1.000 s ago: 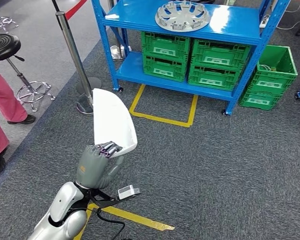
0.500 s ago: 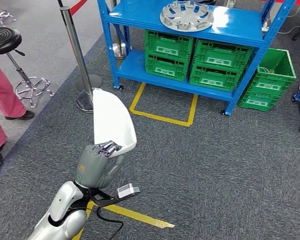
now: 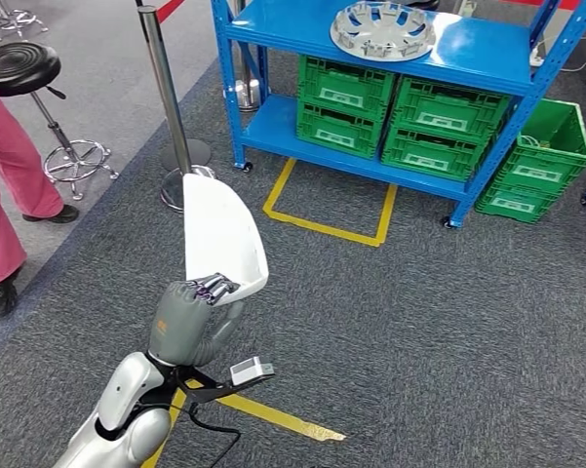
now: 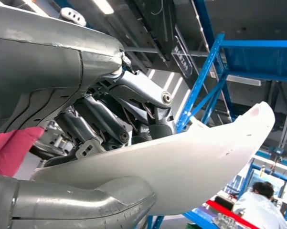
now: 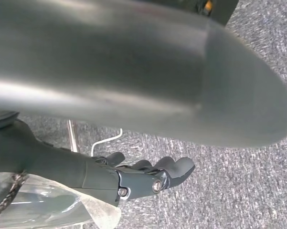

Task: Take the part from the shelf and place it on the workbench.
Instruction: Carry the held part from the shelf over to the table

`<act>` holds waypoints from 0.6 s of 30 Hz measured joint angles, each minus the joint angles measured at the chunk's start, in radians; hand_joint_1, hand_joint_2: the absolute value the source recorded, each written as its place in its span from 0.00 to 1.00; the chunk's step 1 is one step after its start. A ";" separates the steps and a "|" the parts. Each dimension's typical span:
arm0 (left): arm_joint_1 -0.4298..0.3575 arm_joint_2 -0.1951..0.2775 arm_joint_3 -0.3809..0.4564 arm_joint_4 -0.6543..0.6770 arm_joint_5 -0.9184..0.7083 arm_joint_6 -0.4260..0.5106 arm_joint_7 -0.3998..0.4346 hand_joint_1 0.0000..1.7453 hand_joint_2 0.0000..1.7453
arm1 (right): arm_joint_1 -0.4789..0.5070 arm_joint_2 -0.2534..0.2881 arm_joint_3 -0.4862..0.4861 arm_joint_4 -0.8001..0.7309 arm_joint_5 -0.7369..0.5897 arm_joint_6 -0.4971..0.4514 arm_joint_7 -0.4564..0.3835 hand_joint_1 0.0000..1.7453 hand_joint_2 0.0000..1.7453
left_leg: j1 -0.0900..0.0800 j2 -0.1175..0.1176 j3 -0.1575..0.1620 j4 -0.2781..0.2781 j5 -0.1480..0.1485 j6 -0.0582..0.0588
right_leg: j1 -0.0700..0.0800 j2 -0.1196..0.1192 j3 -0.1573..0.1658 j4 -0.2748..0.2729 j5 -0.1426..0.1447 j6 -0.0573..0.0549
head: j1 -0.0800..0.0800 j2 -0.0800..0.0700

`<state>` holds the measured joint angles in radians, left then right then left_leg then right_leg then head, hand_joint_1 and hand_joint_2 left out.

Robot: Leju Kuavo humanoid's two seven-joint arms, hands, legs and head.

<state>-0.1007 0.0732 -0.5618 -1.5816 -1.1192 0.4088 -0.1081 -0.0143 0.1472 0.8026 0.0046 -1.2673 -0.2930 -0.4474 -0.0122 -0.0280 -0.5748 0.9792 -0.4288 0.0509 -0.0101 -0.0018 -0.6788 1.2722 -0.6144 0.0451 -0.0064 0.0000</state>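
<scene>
My left hand (image 3: 191, 322) grips the lower edge of a white curved part (image 3: 219, 232) and holds it upright above the grey carpet, well short of the blue shelf (image 3: 488, 60). In the left wrist view the dark fingers (image 4: 109, 119) lie over the part (image 4: 199, 164) and the thumb presses it from the other side. In the right wrist view my right hand (image 5: 134, 177) hangs over the carpet with its fingers stretched out and nothing in them.
A silver hubcap (image 3: 383, 29) lies on the shelf's top board, green crates (image 3: 400, 122) below it and another crate (image 3: 543, 156) beside it on the floor. A barrier post (image 3: 168, 107), a black stool (image 3: 20, 68) and a person in pink trousers (image 3: 10, 185) stand at left.
The whole picture has shifted: shelf, post and stool now sit further right in the head view, so the camera has moved. My left hand keeps the same hold on the white part.
</scene>
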 joint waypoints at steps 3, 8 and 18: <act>0.001 0.000 0.000 0.000 0.000 0.000 0.000 1.00 1.00 | 0.000 0.000 0.000 0.000 0.000 0.000 -0.001 0.00 0.00 | -0.001 -0.029 -0.003 0.004 0.004 -0.009 | -0.003 0.035 0.107 -0.185 0.084 -0.008 | 0.000 0.000; -0.001 0.000 0.000 -0.002 0.000 -0.001 0.000 1.00 1.00 | -0.001 0.001 0.000 0.000 0.001 0.000 -0.003 0.00 0.00 | 0.005 -0.069 -0.022 0.013 0.015 -0.040 | -0.002 0.051 0.167 -0.293 0.109 -0.027 | -0.001 0.000; 0.002 0.002 0.000 -0.004 0.000 -0.001 0.000 1.00 1.00 | 0.003 0.004 0.001 0.000 0.003 -0.002 -0.005 0.00 0.00 | 0.021 0.051 -0.059 0.156 -0.049 -0.075 | -0.003 -0.075 0.166 -0.294 0.111 -0.041 | -0.013 0.000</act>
<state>-0.0990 0.0750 -0.5616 -1.5851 -1.1196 0.4078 -0.1080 -0.0115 0.1508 0.8034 0.0046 -1.2643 -0.2945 -0.4524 0.0085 0.0230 -0.6336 1.1350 -0.4780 -0.0244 -0.0129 -0.0773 -0.5129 0.9781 -0.5034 0.0045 -0.0190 0.0000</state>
